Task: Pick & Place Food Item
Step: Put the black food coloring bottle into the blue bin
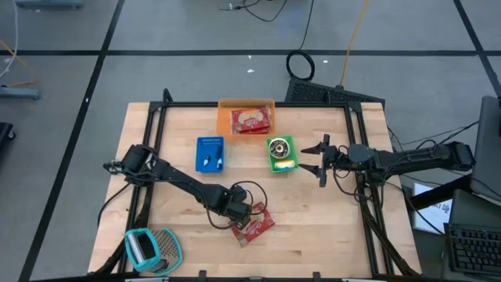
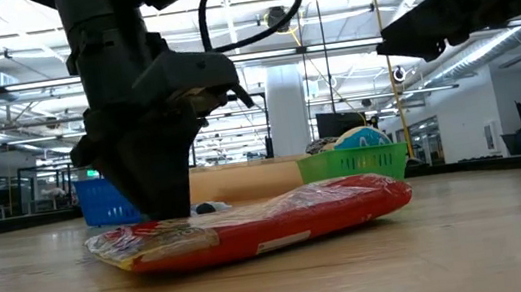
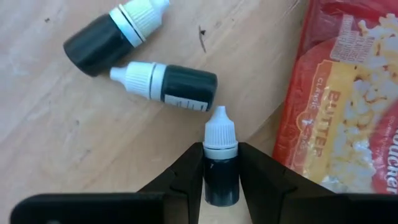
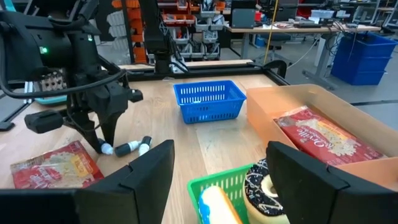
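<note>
A red butter-popcorn packet (image 1: 256,223) lies flat on the wooden table near its front middle and also shows in the left wrist view (image 3: 348,106). Beside it lie two small black dropper bottles with white caps (image 3: 168,81) (image 3: 106,34). My left gripper (image 1: 237,210) points steeply down just left of the packet and is shut on a third dropper bottle (image 3: 221,165). My right gripper (image 1: 319,160) hangs level and open at the table's right, beside the green basket, with nothing between its fingers. My left gripper pinches the dropper bottle's black body (image 3: 221,177) between its two fingers (image 3: 183,177), coming from above and pointing steeply down. The white cap (image 3: 221,134) sticks out past the fingertips. Whether the bottle rests on the table I cannot tell.
A blue basket (image 1: 210,153) and a green basket holding food items (image 1: 282,153) stand mid-table. An orange box with another popcorn packet (image 1: 246,119) sits at the far edge. A teal object (image 1: 149,249) lies at the near left corner. A black frame (image 1: 156,117) borders the table.
</note>
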`<state>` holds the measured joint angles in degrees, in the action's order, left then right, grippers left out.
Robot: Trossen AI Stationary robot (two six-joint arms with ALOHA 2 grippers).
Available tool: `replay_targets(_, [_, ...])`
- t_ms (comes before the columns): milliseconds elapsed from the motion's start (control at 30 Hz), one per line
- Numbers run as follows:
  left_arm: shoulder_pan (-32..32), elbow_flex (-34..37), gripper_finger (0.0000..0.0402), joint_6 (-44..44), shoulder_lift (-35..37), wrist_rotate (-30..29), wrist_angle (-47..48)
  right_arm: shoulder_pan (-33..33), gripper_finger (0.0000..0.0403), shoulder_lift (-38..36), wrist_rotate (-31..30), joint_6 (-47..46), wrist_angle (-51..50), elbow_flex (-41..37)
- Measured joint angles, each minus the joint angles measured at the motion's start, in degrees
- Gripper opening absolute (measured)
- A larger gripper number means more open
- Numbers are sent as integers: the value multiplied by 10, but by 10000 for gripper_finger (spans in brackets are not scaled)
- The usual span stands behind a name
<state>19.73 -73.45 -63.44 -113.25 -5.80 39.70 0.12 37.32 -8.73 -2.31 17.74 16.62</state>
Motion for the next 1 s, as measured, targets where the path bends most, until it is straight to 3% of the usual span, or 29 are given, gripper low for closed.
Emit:
replay_targets(200, [-1, 1, 85, 61, 29, -34, 6, 0, 242, 0, 0, 0, -6, 0])
replay_targets(367, [17, 8, 58, 114, 94, -122, 8, 0, 242, 0, 0, 0, -4, 0])
replay_targets(600, [34, 77, 69, 155, 200, -258, -27, 0, 242, 0, -3, 5, -2, 0])
replay_targets(767, [32, 221, 57, 229, 275, -283, -207, 0, 242, 0, -5, 41, 14, 0])
replay_targets(1000, [-10, 412, 56, 391, 398, -224, -455, 0, 242, 0, -84, 106, 44, 0])
